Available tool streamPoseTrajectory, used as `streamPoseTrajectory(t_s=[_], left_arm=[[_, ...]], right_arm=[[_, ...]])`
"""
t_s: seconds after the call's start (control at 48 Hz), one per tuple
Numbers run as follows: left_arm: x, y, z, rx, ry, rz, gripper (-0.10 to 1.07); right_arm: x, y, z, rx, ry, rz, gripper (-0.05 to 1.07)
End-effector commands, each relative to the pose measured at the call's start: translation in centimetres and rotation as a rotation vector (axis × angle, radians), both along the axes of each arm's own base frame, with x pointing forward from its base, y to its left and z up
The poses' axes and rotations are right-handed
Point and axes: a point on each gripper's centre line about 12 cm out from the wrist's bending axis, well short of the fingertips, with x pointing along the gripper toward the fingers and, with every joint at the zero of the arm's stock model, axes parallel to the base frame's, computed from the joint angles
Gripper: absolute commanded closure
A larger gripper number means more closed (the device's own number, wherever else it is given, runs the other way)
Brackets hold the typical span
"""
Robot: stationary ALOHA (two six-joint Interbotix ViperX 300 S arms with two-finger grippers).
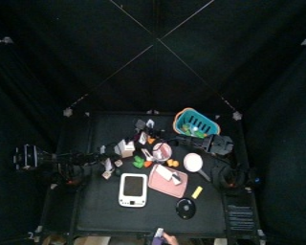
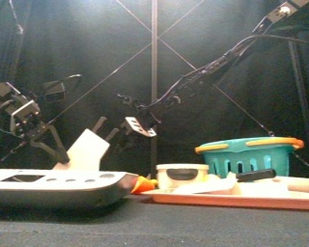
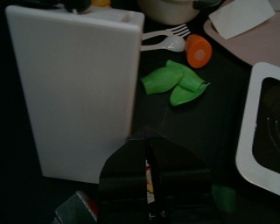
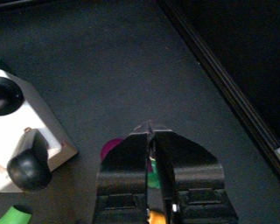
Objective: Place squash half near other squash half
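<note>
On the bench (image 1: 98, 209): pretty cluttered. There's a teal basket (image 1: 194, 122) at the back, a white toy cooktop up front, a pink cutting board (image 1: 168, 180) right beside the cooktop and a white bowl (image 1: 193, 162) behind the board.
Squash half: best guess is the orange piece (image 3: 198, 50) lying next to a white fork (image 3: 166, 37), close to the bowl. Can't pick out the other half for sure.
Green piece (image 3: 174, 80): lumpy thing on the bench between the fork and the cooktop. Can't tell what it is.
Left pincer (image 3: 150, 162): clenched, nothing between the jaws, and it sits just beside a tall white box (image 3: 73, 87).
Right pincer (image 4: 152, 144): arm reaches in over the bench's middle. Jaws are pressed together. Small green and orange bits peek out near their base, but whether it's grasping anything can't be told.
</note>
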Motion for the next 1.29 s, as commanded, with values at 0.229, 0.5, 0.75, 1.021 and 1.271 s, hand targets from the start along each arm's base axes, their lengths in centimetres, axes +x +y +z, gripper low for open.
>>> streamPoseTrajectory(t_s=[0.229, 0.5, 0.75, 1.021, 1.271], left_arm=[[0.9, 1.0, 1.1, 0.015, -0.040, 0.026, 0.71], [0.7, 1.7, 1.2, 0.014, -0.042, 0.062, 0.71], [0.4, 2.4, 1.3, 0.015, -0.044, 0.091, 0.71], [0.0, 3.4, 1.4, 0.017, -0.046, 0.137, 0.71], [0.0, 4.5, 1.8, 0.026, -0.061, 0.173, 0.71]], right_arm=[[1.4, 1.6, 3.0, -0.044, -0.058, 0.048, 0.70], [1.6, 2.6, 2.2, -0.030, -0.042, 0.060, 0.70], [1.1, 3.3, 1.5, -0.007, -0.020, 0.058, 0.70], [1.0, 4.1, 1.7, -0.006, -0.008, 0.067, 0.70], [0.7, 5.0, 2.7, -0.011, -0.004, 0.070, 0.70]])
